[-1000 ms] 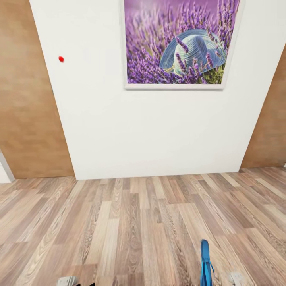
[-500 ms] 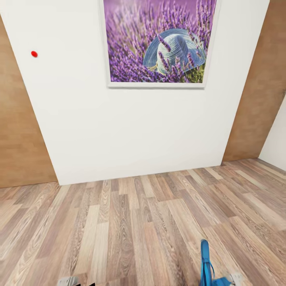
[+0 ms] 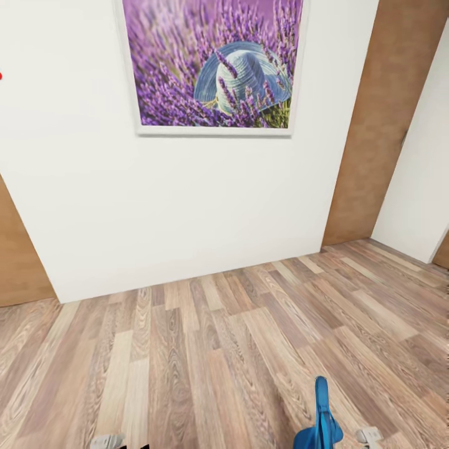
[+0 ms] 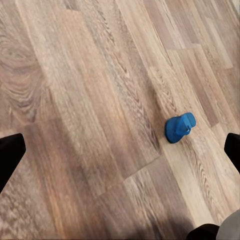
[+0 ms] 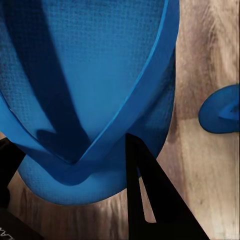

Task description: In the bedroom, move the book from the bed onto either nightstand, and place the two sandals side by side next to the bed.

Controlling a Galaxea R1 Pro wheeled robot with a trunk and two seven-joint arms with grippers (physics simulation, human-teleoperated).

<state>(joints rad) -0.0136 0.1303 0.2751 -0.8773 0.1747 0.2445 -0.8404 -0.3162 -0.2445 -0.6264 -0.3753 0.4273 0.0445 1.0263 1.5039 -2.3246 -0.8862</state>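
Right hand [image 5: 132,200]: closed on one blue sandal [image 5: 95,85], a dark finger [image 5: 150,195] crossing the sole near the point where the straps meet. In the head view the same sandal [image 3: 322,408] stands on edge at the lower margin, held above the plank floor [image 3: 206,337].

Left hand [image 4: 120,150]: fingers spread wide apart, nothing between them, facing down at the floor.

Second sandal [image 4: 179,127]: lying loose on the planks below the left hand; in the right wrist view it [image 5: 222,110] appears beside the carried one.

Surroundings: a white wall [image 3: 206,199] with a framed lavender picture [image 3: 215,65], flanked by brown wood panels [image 3: 374,112]. Bed, book and nightstand are out of frame, so the robot appears to be in transit.

Risks, as judged: the grip seems to bear on a thin flexible sole, so a sharp turn of the base could let the sandal swing or slip free; driving on could also leave the loose sandal behind.
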